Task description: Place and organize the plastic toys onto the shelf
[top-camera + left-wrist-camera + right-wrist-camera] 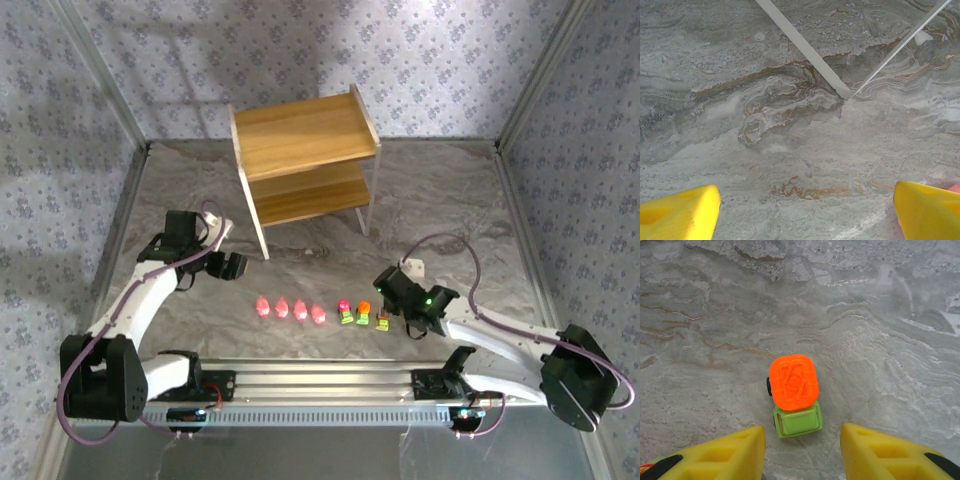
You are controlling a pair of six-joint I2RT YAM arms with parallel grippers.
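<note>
Several rounded pink figures (290, 309) lie in a row on the table, with three little green cars (363, 313) to their right. The wooden shelf (300, 160) stands at the back and holds no toys. In the right wrist view an orange-topped green car (794, 390) sits just ahead of my right gripper (802, 429), whose yellow fingers (725, 455) stand apart on either side of its green end without touching it. My right gripper (383, 287) hovers by the cars. My left gripper (233, 266) is open over bare table, left of the figures.
A white shelf leg (800, 47) crosses the left wrist view ahead of the wide-apart left gripper (807, 192). A sliver of pink (955, 188) shows beside its right finger. Patterned walls and metal posts enclose the table; the rail (320, 385) lies along the near edge.
</note>
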